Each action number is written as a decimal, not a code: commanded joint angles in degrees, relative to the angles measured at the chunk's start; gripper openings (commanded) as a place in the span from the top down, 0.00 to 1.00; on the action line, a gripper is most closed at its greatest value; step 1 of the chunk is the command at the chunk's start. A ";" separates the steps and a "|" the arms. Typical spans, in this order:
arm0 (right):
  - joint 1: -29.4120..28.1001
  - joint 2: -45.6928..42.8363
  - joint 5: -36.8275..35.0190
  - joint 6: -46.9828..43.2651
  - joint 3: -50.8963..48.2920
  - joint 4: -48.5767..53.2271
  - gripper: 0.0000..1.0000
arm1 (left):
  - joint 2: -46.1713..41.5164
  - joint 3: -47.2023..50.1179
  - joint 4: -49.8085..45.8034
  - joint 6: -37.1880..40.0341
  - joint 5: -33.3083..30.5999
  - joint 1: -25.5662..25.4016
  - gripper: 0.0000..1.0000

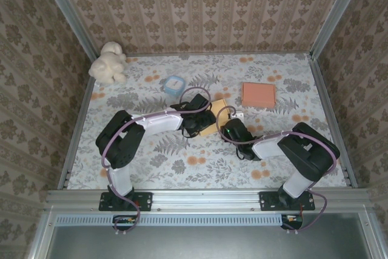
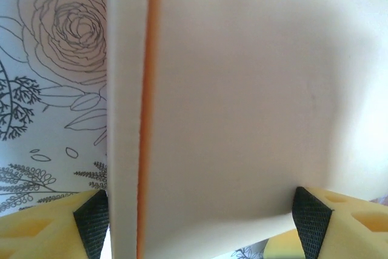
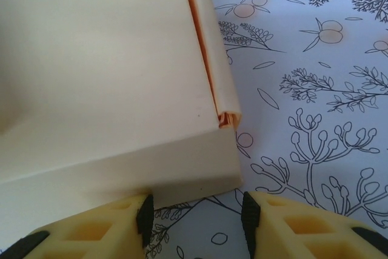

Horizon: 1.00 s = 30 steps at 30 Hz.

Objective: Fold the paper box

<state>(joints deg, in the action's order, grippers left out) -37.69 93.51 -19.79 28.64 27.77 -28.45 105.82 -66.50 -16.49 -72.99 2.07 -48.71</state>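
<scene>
Your floral table (image 1: pixel 200 168) sits inside patterned walls (image 1: pixel 200 4), left claw (image 2: pixel 200 232) opening wide at the paper box (image 2: pixel 242 89), right claw (image 3: pixel 197 210) part-open at its corner.

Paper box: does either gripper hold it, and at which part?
The left gripper is opening wide at the paper box, not holding it; the right gripper is open near a corner.

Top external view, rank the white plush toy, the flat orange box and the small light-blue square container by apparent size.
White plush toy and flat orange box: about alike, too close to rank.
Small light-blue square container: clearly smallest.
</scene>
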 commanded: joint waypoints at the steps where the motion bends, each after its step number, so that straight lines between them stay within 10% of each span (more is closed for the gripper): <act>1: 1.07 -0.46 6.62 0.76 0.63 3.82 0.52 | -1.50 0.43 -4.71 2.61 1.06 -1.19 0.17; 16: 5.03 -6.14 11.46 1.50 -0.20 9.19 0.56 | -9.72 2.89 -5.76 5.79 -5.12 -1.74 0.15; 22: 5.70 -11.41 11.71 2.03 -0.74 13.84 0.66 | -15.33 7.24 6.55 19.60 -11.12 0.10 0.15; 30: 6.98 -16.92 12.03 5.54 -0.10 18.16 1.00 | -6.30 11.78 36.62 37.41 16.04 15.66 0.18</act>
<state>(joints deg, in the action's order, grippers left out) -31.57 77.71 -8.43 32.12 27.55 -13.87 94.76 -55.57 6.39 -43.29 5.61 -37.10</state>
